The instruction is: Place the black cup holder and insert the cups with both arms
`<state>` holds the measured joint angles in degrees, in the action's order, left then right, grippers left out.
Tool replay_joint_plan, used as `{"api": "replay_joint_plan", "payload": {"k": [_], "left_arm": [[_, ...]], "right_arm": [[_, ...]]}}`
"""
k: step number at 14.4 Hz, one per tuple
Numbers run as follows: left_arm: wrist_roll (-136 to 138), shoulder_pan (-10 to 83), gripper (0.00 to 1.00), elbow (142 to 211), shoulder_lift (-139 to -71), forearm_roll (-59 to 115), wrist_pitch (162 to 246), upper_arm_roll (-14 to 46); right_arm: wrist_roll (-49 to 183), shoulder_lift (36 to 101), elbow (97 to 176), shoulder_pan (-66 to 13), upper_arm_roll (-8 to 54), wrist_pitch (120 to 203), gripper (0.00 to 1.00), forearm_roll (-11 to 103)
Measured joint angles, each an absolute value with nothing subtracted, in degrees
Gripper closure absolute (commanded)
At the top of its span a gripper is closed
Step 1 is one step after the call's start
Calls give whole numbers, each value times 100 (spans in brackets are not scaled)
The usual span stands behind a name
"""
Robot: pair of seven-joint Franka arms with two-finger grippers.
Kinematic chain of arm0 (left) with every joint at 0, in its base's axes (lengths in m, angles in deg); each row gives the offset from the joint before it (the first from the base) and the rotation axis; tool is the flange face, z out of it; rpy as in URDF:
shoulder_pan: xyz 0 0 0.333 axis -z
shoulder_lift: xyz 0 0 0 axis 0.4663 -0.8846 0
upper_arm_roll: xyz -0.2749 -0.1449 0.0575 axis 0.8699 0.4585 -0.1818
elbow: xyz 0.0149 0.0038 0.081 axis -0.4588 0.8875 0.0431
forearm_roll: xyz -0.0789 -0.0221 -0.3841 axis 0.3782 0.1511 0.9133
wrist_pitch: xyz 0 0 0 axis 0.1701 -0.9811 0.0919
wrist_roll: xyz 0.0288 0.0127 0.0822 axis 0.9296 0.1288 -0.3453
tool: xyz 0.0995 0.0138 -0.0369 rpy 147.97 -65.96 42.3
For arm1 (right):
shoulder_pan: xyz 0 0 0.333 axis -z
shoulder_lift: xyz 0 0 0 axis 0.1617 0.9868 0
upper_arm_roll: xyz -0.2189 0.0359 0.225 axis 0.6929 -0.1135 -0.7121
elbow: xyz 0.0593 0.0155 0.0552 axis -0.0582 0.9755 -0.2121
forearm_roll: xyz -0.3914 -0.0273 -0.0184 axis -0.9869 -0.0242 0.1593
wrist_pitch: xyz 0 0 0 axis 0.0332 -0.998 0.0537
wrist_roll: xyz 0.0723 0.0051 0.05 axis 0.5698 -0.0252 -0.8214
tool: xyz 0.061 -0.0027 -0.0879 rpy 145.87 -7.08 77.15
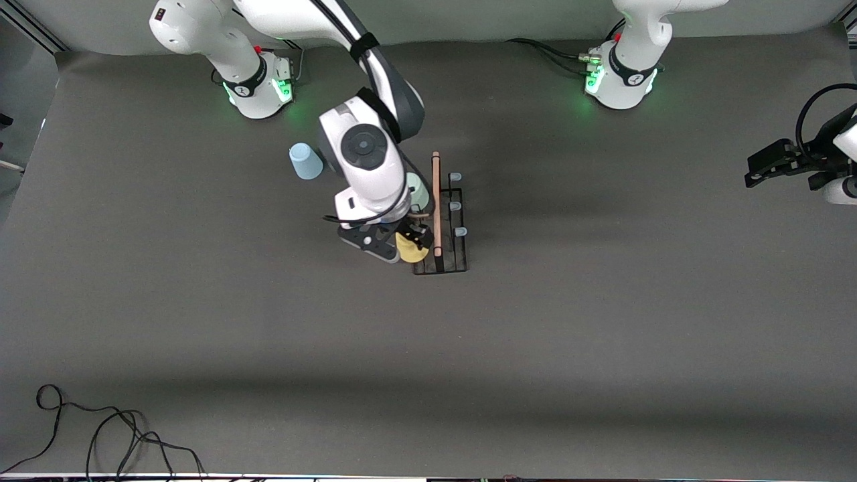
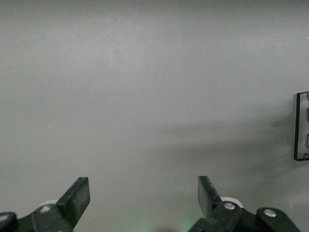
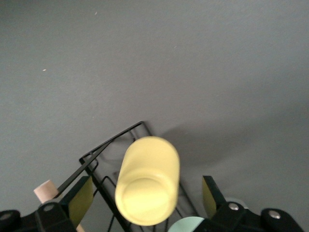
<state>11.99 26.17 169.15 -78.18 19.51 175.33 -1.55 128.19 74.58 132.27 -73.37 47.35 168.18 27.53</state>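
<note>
right claw: your right gripper stands released, fingers spread wide with a gap on each side of the yellow cup; it hangs over the rack's end nearest the front camera.
yellow cup: it sits bottom-up between your open fingers, apparently on a peg of the rack. Judge it seated only if it rests square.
step in hand: letting go after the insert, as I read it. Lift straight up along the peg's line so neither finger drags the cup off.
rack: the wooden rod runs just beside your claw; keep clear of it as you rise.
green cup: the grey-green cup is on the rack next to the yellow one, half hidden under your wrist.
blue cup: the blue cup stands upside down on the table toward the right arm's base, not yet racked.
left claw: your left gripper waits released, well apart, at the left arm's end of the table.
</note>
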Motion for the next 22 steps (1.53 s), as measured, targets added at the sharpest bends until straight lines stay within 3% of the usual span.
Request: {"api": "replay_joint_plan", "payload": {"k": [5,10,14,22], "left_arm": [[1199,2616,0,16915,-7818,1949,17542,-156],[1199,2616,0,16916,-7818,1943,17655,-156],[1199,2619,0,16914,-7818,1943,17662,-144],[1199,2623,0,16927,-7816,1943,17654,-127]], "right_arm": [[10936,6616,13166,-6456,5014,15342,0,2752],[9381,5755,13041,-6361,6291,13896,0,2701],[8867,5308,12398,-6318,6960,12737,0,2226],[7856,5319,12001,-6025,7297,12224,0,1910]]}}
